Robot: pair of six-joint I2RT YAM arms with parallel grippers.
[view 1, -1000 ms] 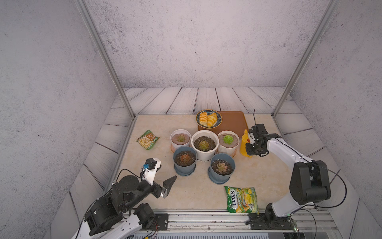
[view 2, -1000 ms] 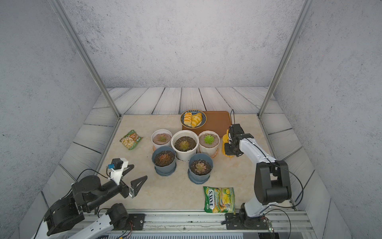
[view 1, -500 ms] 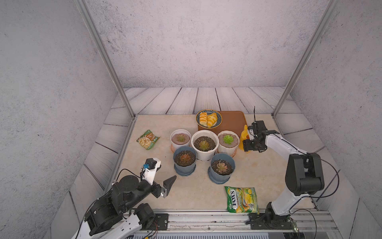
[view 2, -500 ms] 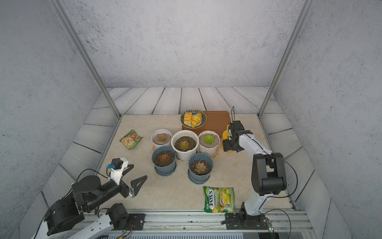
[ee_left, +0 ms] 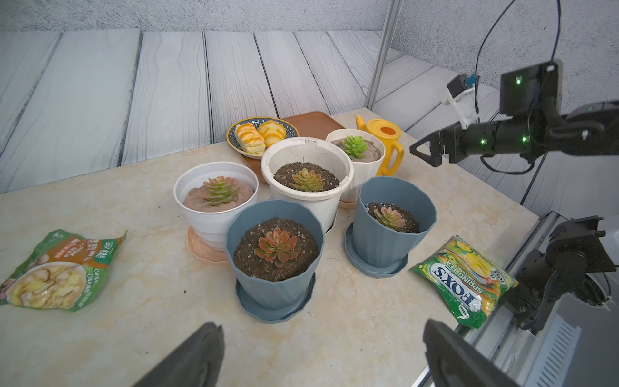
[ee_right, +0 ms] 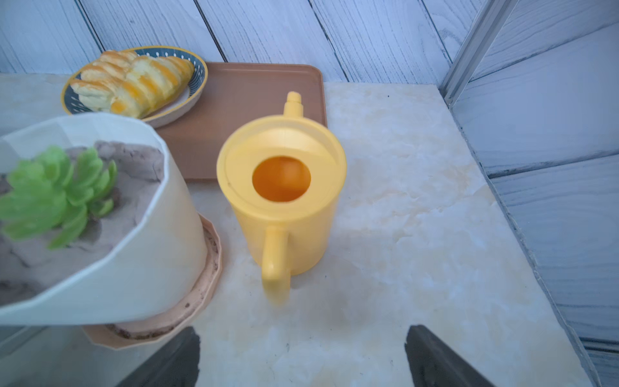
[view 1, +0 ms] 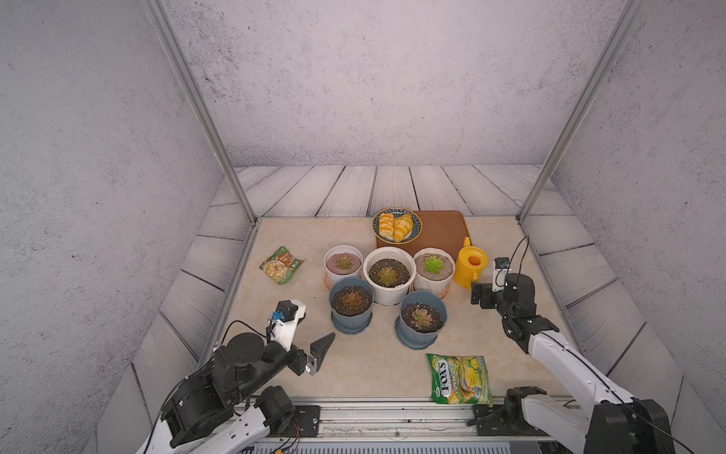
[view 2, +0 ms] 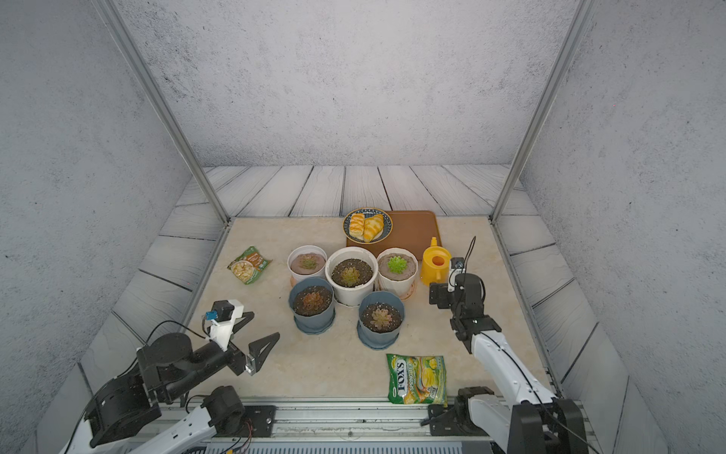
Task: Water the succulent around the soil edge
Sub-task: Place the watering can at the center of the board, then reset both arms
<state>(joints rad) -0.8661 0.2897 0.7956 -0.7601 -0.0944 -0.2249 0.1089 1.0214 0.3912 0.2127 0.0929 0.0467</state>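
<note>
Watering can point(ee_right: 294, 231) stands upright on the surface, held by nothing.
Nearest, the left gripper point(ee_left: 321, 335) hangs with jaws spread; farther on, the right gripper point(ee_right: 301, 335) hovers just short of the can's handle point(ee_right: 274, 258), jaws spread too. Looks like light, stiff plastic; I'd pinch that handle. A green succulent point(ee_right: 57, 194) sits just beside it.

You have five succulents point(view 1: 387, 275): three sit in white pots point(view 1: 334, 278) point(view 1: 389, 295) point(view 1: 429, 285) and two in blue-grey pots point(view 1: 351, 323) point(view 1: 421, 339). You also have one yellow watering can point(view 1: 469, 269), one brown tray point(view 1: 442, 232), one patterned plate point(view 1: 418, 227) carrying two pastries point(view 1: 386, 225), one Fox's Spring Tea candy bag point(view 1: 459, 379) and one green soup packet point(view 1: 282, 265).
</note>
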